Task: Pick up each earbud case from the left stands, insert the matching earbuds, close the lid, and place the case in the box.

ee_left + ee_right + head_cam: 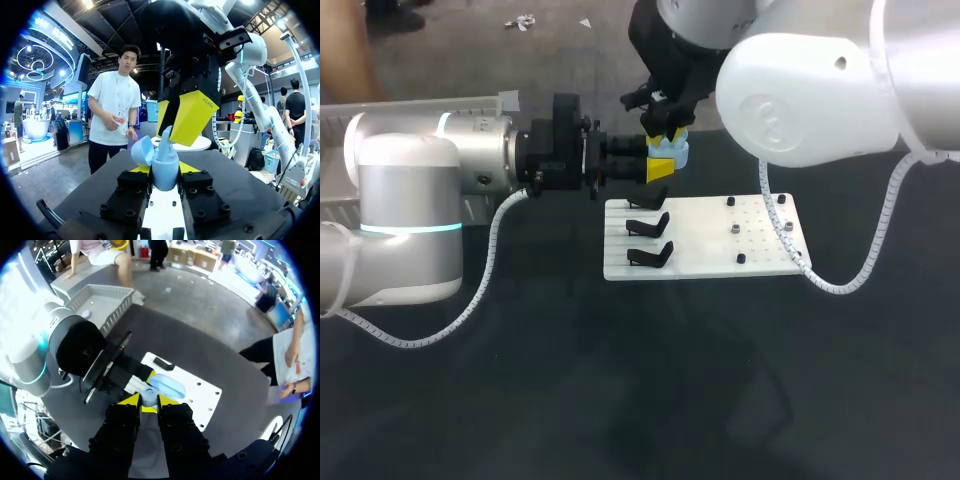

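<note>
Light-blue earbud case (165, 176): in the air by the far-left corner of the white board (710, 245), not touching the surface (620, 390). Lid (142, 150) is hinged open and tipped to one side, body upright.

Left pincer (164, 169): clamped on the case body, one yellow tip on each side. The arm comes in level from the left.

Earbud (165, 137): same light blue, standing up out of the case's open top with its lower end at the case mouth. How deep it sits is hidden by the case rim.

Right pincer (146, 402): directly above the case, pointing down, fingers nearly together and clamped on the earbud. In the head view its yellow tips sit right against the left pincer's, with the case just under them.

Board: flat on the dark surface, near the middle. Three black stands (648, 222) in a column along its left part. A few small dark pegs (733, 228) are on its right part.

Box (107, 302): grey tray at the far-left edge of the surface, behind the left arm, well apart from the board. One small pale item (86, 314) inside, too small to identify.
</note>
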`<state>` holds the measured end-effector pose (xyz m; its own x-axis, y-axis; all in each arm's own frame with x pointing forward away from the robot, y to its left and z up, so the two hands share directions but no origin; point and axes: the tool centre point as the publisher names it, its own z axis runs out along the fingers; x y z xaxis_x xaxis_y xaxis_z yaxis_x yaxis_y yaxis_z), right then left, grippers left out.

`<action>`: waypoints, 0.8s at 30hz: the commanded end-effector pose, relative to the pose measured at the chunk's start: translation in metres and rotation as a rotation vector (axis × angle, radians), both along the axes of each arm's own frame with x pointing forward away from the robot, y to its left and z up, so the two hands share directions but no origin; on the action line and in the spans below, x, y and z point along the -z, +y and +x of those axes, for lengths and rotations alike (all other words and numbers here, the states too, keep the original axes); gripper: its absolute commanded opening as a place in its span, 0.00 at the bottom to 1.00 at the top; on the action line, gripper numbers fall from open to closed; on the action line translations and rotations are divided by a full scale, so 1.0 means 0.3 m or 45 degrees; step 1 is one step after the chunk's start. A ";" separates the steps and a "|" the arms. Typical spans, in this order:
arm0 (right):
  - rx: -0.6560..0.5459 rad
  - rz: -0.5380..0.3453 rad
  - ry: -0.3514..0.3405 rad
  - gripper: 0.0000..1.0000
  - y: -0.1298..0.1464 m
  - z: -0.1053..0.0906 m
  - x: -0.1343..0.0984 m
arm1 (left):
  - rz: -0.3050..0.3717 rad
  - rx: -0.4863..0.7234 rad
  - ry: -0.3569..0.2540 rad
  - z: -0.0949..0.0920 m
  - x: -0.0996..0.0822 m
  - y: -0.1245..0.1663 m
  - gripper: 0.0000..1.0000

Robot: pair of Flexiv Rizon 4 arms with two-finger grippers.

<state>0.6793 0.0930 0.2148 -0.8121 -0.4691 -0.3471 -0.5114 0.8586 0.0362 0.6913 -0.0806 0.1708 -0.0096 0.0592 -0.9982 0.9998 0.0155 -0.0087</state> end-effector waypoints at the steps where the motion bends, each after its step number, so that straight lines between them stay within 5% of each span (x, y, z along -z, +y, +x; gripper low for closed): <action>1: -0.001 -0.012 0.005 0.00 0.003 0.004 0.001 | -0.007 -0.006 -0.006 -0.003 0.004 -0.001 0.00; 24: -0.018 -0.051 0.014 0.00 0.011 0.009 0.008 | -0.007 -0.006 -0.006 -0.003 0.004 -0.001 0.00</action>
